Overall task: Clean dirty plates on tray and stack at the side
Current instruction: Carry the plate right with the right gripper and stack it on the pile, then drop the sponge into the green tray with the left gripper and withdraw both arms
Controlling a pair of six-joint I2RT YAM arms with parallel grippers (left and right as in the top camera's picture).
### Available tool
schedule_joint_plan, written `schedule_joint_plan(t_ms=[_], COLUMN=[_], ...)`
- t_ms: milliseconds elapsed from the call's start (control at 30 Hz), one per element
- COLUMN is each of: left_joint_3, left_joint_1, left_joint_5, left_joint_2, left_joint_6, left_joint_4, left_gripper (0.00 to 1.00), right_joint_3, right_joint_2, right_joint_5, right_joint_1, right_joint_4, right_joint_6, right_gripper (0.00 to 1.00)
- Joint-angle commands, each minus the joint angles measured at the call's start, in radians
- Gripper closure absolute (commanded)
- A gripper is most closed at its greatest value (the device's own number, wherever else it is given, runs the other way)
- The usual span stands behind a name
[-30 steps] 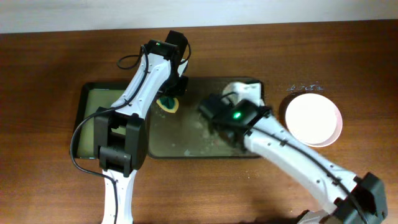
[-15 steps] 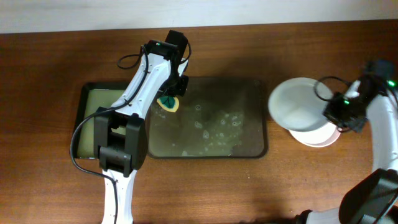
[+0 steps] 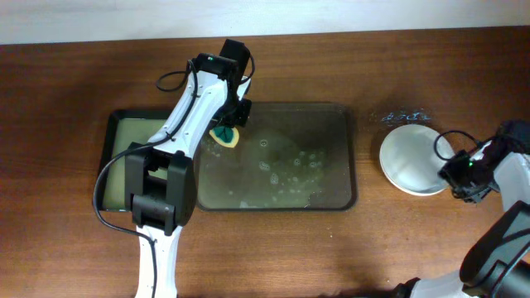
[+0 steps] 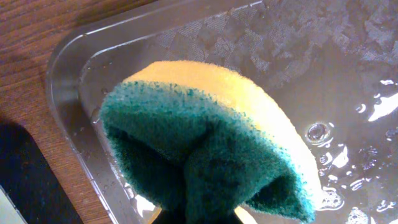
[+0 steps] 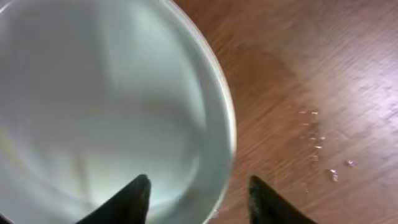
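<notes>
The dark olive tray lies at the table's middle, wet with suds and with no plate on it. My left gripper hangs over its far left corner, shut on a yellow-and-green sponge that fills the left wrist view above the wet tray. The plates sit stacked on the wood to the right of the tray. My right gripper is open at the stack's right edge. The top plate's rim lies between the two spread fingers, and neither presses on it.
A smaller black-rimmed tray holding yellowish liquid stands left of the big tray, under my left arm. Water drops dot the wood behind the stack. A pale wall runs along the table's far edge.
My right arm carried a plate from the tray rightward, set it on the stack and opened its jaws. The left arm and sponge have not moved.
</notes>
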Motion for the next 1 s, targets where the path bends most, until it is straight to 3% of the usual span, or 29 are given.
schedule_joint_plan(t_ms=[0, 67, 100, 267, 467, 600, 767, 867, 900, 933, 967], left_joint_3=[0.016, 0.025, 0.038, 0.209, 0.196, 0.04, -0.265, -0.25, -0.225, -0.183, -0.14], left_joint_1=[0.0, 0.001, 0.006, 0.14, 0.439, 0.544, 0.559, 0.559, 0.559, 0.559, 0.559], left_joint_5=[0.011, 0.011, 0.011, -0.001, 0.0, 0.0, 0.005, 0.031, 0.031, 0.034, 0.034], left_joint_2=[0.005, 0.002, -0.003, -0.053, -0.068, -0.066, -0.066, -0.068, -0.069, -0.071, -0.071], left_joint_6=[-0.014, -0.014, -0.014, -0.033, -0.032, 0.01, 0.047, 0.047, 0.043, 0.043, 0.043], left_joint_4=[0.003, -0.004, -0.016, -0.222, -0.399, -0.335, -0.08, -0.086, -0.11, -0.146, -0.181], left_gripper=[1.0, 1.0, 1.0, 1.0, 1.0, 1.0, 1.0, 0.69, 0.55, 0.26, 0.09], right_joint_3=[-0.003, 0.041, 0.072, 0.28, 0.292, 0.291, 0.291, 0.291, 0.292, 0.296, 0.305], right_joint_2=[0.004, 0.002, -0.002, -0.031, -0.03, -0.029, -0.029, -0.029, -0.029, -0.032, -0.035], right_joint_5=[0.01, 0.009, 0.01, 0.01, 0.01, 0.024, 0.063, 0.063, 0.063, 0.063, 0.063], right_joint_1=[0.068, 0.116, 0.133, 0.198, 0.339, 0.424, 0.447, 0.447, 0.447, 0.447, 0.447], right_joint_4=[-0.019, -0.08, -0.114, -0.335, -0.333, -0.312, -0.316, -0.312, -0.313, -0.322, -0.332], right_joint_6=[-0.013, -0.013, -0.013, -0.015, -0.039, -0.039, -0.039, -0.039, -0.039, -0.039, -0.039], right_gripper=[0.23, 0.13, 0.02, 0.02, 0.02, 0.02, 0.02, 0.02, 0.02, 0.02, 0.02])
